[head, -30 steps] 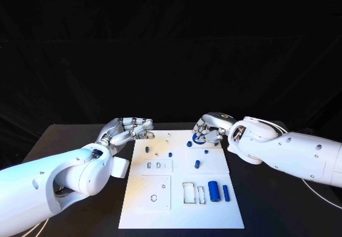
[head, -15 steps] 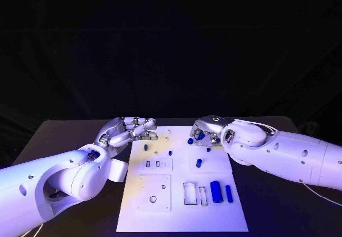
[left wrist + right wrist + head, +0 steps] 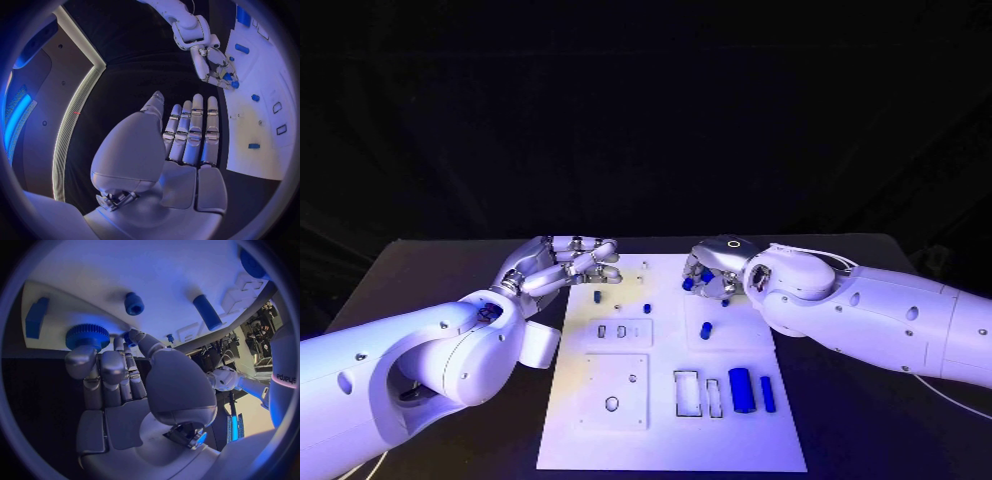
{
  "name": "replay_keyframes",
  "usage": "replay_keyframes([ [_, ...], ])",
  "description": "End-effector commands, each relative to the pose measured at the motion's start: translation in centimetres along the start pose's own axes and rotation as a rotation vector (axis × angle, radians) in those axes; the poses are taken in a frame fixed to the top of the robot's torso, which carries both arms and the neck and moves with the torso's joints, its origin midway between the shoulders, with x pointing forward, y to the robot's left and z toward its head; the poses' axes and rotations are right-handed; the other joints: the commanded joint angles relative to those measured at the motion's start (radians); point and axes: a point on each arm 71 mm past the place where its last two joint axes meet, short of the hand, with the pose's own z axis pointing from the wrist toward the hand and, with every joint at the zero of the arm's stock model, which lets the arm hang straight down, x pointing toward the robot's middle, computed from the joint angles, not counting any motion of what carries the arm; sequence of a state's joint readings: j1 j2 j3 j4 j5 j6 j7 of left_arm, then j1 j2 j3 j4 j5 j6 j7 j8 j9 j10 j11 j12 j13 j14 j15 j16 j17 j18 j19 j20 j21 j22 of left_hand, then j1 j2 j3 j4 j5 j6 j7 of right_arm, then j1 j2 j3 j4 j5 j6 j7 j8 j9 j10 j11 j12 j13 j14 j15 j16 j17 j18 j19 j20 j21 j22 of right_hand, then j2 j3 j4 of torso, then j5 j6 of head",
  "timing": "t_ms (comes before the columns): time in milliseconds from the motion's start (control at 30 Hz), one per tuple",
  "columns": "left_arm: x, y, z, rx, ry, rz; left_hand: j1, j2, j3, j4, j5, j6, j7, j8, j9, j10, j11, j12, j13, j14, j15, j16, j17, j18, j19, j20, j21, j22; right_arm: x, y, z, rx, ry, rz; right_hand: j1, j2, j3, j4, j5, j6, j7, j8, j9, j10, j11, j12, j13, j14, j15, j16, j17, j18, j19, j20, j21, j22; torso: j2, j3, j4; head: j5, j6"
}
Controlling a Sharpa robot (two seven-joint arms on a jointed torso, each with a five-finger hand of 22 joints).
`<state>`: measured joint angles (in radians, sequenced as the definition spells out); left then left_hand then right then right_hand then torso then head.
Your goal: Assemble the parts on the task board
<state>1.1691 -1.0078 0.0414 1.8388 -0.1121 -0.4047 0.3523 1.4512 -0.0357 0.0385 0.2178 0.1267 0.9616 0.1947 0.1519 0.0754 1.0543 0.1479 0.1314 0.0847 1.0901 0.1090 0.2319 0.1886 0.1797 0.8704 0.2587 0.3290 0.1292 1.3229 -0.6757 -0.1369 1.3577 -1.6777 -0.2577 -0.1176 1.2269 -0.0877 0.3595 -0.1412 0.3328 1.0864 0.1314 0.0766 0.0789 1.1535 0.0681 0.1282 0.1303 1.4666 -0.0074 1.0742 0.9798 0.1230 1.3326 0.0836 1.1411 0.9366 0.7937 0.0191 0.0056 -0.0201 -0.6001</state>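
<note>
Black table [image 3: 430,270] against a dark backdrop, white task board [image 3: 672,400] at frame centre. Right hand [image 3: 714,268] sits at the board's upper right edge, fingers closing on a small blue peg beside a blue gear-like part [image 3: 87,336]. Left hand [image 3: 567,262] hovers at the upper left edge, fingers loosely curled, holding nothing. Blue cylinders [image 3: 740,389] lie in the board's lower right; small pegs [image 3: 707,329] stand mid-board.
</note>
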Motion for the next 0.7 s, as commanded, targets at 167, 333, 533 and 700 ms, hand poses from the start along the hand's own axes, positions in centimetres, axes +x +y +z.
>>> replay_keyframes([
  [167, 0.02, -0.13, 0.06, -0.001, 0.015, -0.013, 0.009, -0.003, -0.002, -0.002, 0.002, 0.0, 0.006, -0.005, -0.002, -0.004, 0.006, -0.006, -0.002, -0.008, 0.002, -0.004, 0.001, 0.005, 0.006, -0.002, 0.005, -0.001, -0.05, 0.38, -0.04, -0.012, 0.001, -0.015, -0.004, -0.012, 0.004, 0.009, 0.001, -0.001, 0.0, -0.002, 0.001, 0.013, 0.001, 0.007, 0.003, 0.036, -0.009, 0.025, 0.021, -0.013, 0.009, 0.002, 0.022, 0.028, 0.008, 0.0004, -0.0013, 0.002, 0.008],
  [333, -0.12, -0.1, 0.07, -0.006, 0.013, -0.013, 0.01, -0.003, -0.003, -0.003, 0.002, -0.002, 0.007, -0.007, -0.002, -0.006, 0.007, -0.009, -0.003, -0.01, 0.003, -0.007, 0.002, 0.005, 0.006, -0.002, 0.005, -0.002, -0.09, 0.75, -0.1, -0.022, 0.0, -0.01, -0.004, -0.016, 0.005, 0.013, -0.003, -0.002, -0.001, -0.002, 0.001, 0.015, 0.0, 0.008, 0.004, 0.037, -0.009, 0.041, 0.037, -0.015, 0.012, 0.002, 0.036, 0.047, 0.011, 0.0009, -0.0015, 0.003, 0.012],
  [533, -0.2, -0.07, 0.09, -0.011, 0.016, -0.014, 0.01, -0.004, -0.004, -0.003, 0.002, -0.002, 0.008, -0.008, -0.002, -0.007, 0.008, -0.01, -0.003, -0.01, 0.004, -0.008, 0.002, 0.005, 0.006, -0.002, 0.005, -0.002, -0.12, 0.85, -0.06, -0.022, -0.003, -0.008, -0.006, -0.019, 0.005, 0.015, -0.006, -0.005, 0.0, -0.004, 0.0, 0.014, 0.001, 0.008, 0.004, 0.036, -0.009, 0.045, 0.039, -0.015, 0.01, 0.002, 0.038, 0.049, 0.013, 0.0005, -0.001, 0.002, 0.015],
  [700, -0.24, -0.04, 0.1, -0.015, 0.017, -0.015, 0.009, -0.004, -0.004, -0.003, 0.002, -0.003, 0.009, -0.009, -0.002, -0.008, 0.008, -0.012, -0.003, -0.011, 0.004, -0.009, 0.003, 0.005, 0.006, -0.002, 0.004, -0.003, -0.19, 0.92, -0.03, -0.023, -0.011, -0.007, -0.022, -0.039, -0.008, 0.031, -0.027, -0.033, 0.003, -0.013, -0.005, 0.004, 0.003, 0.004, 0.004, 0.026, -0.005, 0.038, 0.024, -0.011, -0.008, 0.005, 0.028, 0.034, 0.015, 0.0006, -0.0006, 0.003, 0.017],
])
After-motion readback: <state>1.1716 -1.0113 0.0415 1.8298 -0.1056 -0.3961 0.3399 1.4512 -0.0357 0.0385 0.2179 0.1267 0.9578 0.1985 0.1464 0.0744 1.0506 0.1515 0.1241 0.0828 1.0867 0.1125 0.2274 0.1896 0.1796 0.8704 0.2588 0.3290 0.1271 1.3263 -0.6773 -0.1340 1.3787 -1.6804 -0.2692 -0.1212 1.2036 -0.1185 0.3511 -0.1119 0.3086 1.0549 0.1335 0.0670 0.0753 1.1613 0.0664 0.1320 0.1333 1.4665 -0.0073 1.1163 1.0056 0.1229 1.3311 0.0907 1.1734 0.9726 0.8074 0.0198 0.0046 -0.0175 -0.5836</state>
